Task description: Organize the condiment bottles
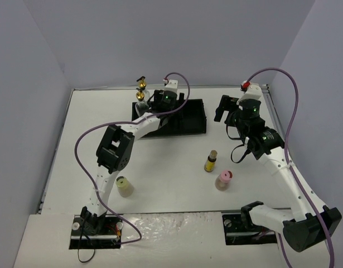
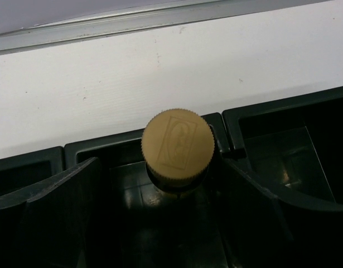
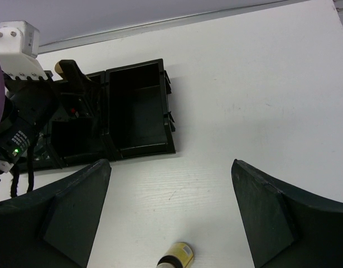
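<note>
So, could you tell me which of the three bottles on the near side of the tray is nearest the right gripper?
The amber bottle; the pink jar and beige jar stand farther from the right gripper.

At the tray [image 1: 196,120], right compartment open from above; left arm [image 1: 142,125] crosses its left end. Off its near-right corner stand amber bottle [image 1: 210,161], pink jar [image 1: 223,180]; gold-topped bottles [image 1: 141,89] crowd its far-left corner.

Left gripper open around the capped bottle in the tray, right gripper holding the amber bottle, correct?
No. The right gripper is open and empty; the amber bottle stands free on the table, as the right wrist view shows. The rest holds.
</note>
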Controlling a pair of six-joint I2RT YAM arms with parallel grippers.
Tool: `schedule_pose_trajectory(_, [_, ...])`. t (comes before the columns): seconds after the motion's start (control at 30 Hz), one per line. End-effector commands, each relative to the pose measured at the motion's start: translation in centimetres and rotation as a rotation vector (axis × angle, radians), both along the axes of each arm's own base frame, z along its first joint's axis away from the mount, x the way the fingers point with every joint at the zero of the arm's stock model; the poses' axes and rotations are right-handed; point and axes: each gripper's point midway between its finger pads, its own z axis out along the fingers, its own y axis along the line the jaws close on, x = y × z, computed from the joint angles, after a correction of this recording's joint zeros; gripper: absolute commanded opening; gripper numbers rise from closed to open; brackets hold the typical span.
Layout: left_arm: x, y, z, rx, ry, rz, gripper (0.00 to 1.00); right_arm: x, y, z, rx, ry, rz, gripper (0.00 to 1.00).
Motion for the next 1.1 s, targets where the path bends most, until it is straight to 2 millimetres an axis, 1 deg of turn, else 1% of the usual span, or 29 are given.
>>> schedule_pose_trajectory(0.0, [-0.9,-0.3,10.0,-0.077,-0.168,-0.022,0.86,0.5,-0.1,1.3,0.02,-0.061,-0.009,0.87])
schedule_pose_trajectory(0.17, [-2.0,-0.1,11.5,-0.07,-0.186,-0.036,0.86,0.3,-0.1,0.9,0.02,-0.053,-0.009,0.87])
schedule_pose_trajectory(0.3, [-3.2,-0.7,13.1,-0.06,-0.203,-0.075,0.86,0.1,-0.2,0.3,0.013,-0.031,-0.011,0.87])
schedule_pose_trajectory(0.33, [-3.6,-0.8,13.2,-0.048,-0.199,-0.083,0.86,0.1,-0.3,0.2,0.01,-0.024,-0.017,0.87])
schedule_pose_trajectory(0.43, [-4.9,-1.5,14.2,-0.019,-0.212,-0.097,0.86,-0.1,-0.4,-0.9,-0.009,0.025,-0.023,0.87])
schedule_pose_trajectory(0.57, [-6.9,-1.6,15.1,-0.007,-0.208,-0.102,0.86,-0.9,-0.3,-2.2,-0.015,0.072,-0.014,0.87])
schedule_pose_trajectory(0.67, [-8.5,-1.3,16.1,0.008,-0.214,-0.097,0.86,-1.8,-0.5,-2.9,-0.021,0.101,-0.013,0.87])
schedule_pose_trajectory(0.7, [-9.4,-1.6,16.4,0.013,-0.214,-0.103,0.86,-2.3,-0.6,-3.4,-0.025,0.115,-0.011,0.87])
schedule_pose_trajectory(0.73, [-10.1,-1.4,16.9,0.019,-0.216,-0.099,0.86,-2.7,-0.6,-3.7,-0.023,0.125,-0.007,0.87])
schedule_pose_trajectory(0.8, [-11.4,-0.9,18.5,0.005,-0.226,-0.088,0.86,-3.3,-0.3,-4.3,-0.016,0.144,0.011,0.87])
schedule_pose_trajectory(0.9, [-13.6,-0.1,19.8,0.018,-0.214,-0.084,0.86,-4.7,-0.1,-5.4,-0.009,0.175,0.028,0.86])
schedule_pose_trajectory(0.97, [-15.2,-0.1,20.9,0.021,-0.222,-0.086,0.86,-5.6,0.1,-6.1,-0.01,0.191,0.04,0.86])
schedule_pose_trajectory(1.07, [-17.4,0.6,22.8,0.023,-0.224,-0.083,0.86,-7.1,0.7,-7.7,-0.019,0.221,0.06,0.86])
